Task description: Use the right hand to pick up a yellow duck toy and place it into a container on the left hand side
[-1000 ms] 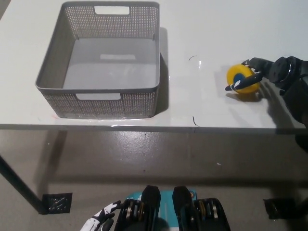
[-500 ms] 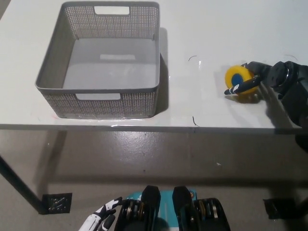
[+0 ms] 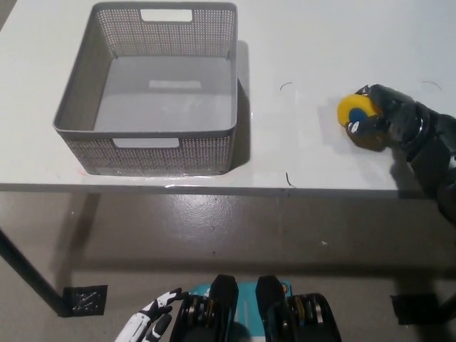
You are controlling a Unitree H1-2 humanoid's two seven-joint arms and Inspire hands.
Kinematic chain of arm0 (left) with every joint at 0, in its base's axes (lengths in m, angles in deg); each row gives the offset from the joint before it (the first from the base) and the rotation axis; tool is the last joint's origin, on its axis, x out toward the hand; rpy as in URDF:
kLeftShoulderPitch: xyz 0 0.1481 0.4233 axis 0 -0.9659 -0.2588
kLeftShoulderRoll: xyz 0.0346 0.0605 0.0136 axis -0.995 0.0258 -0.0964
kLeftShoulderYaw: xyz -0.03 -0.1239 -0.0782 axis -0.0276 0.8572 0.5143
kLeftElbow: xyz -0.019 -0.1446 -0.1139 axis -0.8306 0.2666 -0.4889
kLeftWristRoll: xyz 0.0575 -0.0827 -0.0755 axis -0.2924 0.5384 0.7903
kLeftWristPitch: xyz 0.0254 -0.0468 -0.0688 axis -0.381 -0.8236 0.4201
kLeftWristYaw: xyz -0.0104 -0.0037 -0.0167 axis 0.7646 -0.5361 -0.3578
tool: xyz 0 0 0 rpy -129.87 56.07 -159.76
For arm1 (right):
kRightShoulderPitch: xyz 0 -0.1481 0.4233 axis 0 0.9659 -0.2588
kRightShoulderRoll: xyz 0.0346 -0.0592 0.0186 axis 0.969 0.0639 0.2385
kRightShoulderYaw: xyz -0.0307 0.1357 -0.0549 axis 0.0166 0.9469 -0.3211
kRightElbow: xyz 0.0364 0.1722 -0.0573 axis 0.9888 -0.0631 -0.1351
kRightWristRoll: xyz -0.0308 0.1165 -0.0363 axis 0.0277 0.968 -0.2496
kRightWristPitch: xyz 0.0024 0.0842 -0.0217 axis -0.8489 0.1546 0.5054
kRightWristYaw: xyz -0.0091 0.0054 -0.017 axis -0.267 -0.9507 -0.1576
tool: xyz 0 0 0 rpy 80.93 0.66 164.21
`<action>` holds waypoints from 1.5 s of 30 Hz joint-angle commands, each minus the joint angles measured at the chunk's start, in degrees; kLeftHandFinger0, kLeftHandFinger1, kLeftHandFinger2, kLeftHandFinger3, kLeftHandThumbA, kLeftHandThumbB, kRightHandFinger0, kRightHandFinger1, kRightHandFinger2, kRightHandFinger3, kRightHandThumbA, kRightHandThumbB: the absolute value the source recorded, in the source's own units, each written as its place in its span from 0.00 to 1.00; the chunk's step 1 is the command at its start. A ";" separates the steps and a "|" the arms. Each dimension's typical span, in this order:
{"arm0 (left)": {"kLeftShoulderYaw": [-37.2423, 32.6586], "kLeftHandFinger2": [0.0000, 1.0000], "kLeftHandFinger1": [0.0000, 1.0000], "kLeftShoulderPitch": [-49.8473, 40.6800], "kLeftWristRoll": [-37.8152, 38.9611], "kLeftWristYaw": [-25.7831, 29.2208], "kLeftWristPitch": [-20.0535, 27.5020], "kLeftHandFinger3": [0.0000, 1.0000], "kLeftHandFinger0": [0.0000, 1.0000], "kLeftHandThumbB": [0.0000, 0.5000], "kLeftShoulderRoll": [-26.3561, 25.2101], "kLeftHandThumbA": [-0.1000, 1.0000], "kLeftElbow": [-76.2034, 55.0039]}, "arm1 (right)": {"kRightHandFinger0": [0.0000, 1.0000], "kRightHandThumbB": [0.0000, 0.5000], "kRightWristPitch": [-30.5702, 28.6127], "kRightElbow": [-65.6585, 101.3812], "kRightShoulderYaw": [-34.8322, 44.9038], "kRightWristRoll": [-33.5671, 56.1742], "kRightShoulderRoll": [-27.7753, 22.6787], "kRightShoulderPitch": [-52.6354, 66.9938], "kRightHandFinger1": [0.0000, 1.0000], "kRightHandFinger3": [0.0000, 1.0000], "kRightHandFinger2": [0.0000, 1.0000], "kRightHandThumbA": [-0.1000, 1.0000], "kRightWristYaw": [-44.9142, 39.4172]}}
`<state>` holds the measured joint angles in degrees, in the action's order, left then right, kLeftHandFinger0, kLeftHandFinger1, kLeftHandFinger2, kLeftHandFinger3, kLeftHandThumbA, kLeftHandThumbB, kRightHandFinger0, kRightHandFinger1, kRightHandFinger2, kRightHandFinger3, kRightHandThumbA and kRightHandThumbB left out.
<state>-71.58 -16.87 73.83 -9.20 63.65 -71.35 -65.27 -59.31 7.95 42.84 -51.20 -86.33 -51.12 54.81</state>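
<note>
- Now the black right hand [image 3: 388, 121] holds the yellow duck [image 3: 356, 110] on the white surface [image 3: 299, 43].
- Gray basket [image 3: 153, 146] sits well apart.
- White left hand [image 3: 146, 326] rests low, fingers apart.

Container [image 3: 146, 135]: grey plastic, perforated mesh walls, smooth matt floor. Table [image 3: 299, 43]: white top, smooth, faint sheen along front edge. Duck toy [image 3: 356, 110]: yellow, smooth, looks like soft plastic or rubber. Right hand [image 3: 388, 117]: black, matt. Left hand [image 3: 146, 324]: white, glossy plastic.
</note>
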 commanded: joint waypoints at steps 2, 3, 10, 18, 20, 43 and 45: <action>-0.33 1.00 1.00 0.91 -0.76 -0.94 0.45 1.00 1.00 0.48 -1.13 1.00 -2.37 | 0.03 0.34 -5.17 0.02 4.13 2.57 -0.67 -0.41 0.47 0.84 0.81 0.00 14.81; -0.34 1.00 1.00 0.93 -0.75 -0.96 0.61 1.00 1.00 0.47 -1.15 1.00 -2.31 | 0.02 0.33 -5.26 -0.10 4.40 2.62 -0.59 -0.34 0.46 0.86 0.81 0.00 15.23; -0.24 1.00 1.00 1.44 -0.75 -1.19 0.59 1.00 1.00 0.49 -1.10 1.00 -2.06 | 0.02 0.33 -6.82 -0.43 6.44 3.39 -0.52 -0.84 0.47 0.93 0.85 0.00 17.57; 0.06 1.00 1.00 1.75 -0.14 -1.76 0.02 1.00 1.00 0.45 -1.26 1.00 -2.54 | 0.00 0.34 -12.48 1.62 8.05 3.75 -1.30 -4.31 0.38 0.87 0.78 0.00 21.67; 0.13 1.00 1.00 1.77 -0.12 -1.66 0.41 1.00 1.00 0.48 -1.22 1.00 -2.16 | 0.03 0.26 -12.58 2.27 8.30 3.79 -1.38 -5.47 0.45 0.89 0.79 0.00 21.54; 0.05 1.00 1.00 1.74 0.06 -1.49 1.80 1.00 1.00 0.49 -1.26 1.00 -0.33 | 0.00 0.28 -6.40 27.04 11.25 4.42 11.78 -10.71 0.31 0.92 0.73 0.00 18.77; 0.00 1.00 1.00 1.86 0.18 -1.71 1.52 1.00 1.00 0.50 -1.36 1.00 -0.40 | 0.00 0.37 -4.98 27.22 10.88 3.60 13.77 -11.37 0.29 0.74 0.67 0.00 19.13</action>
<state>-71.51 -15.17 73.53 -10.46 63.70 -72.05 -65.07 -66.22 32.29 53.70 -47.35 -75.08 -58.49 72.87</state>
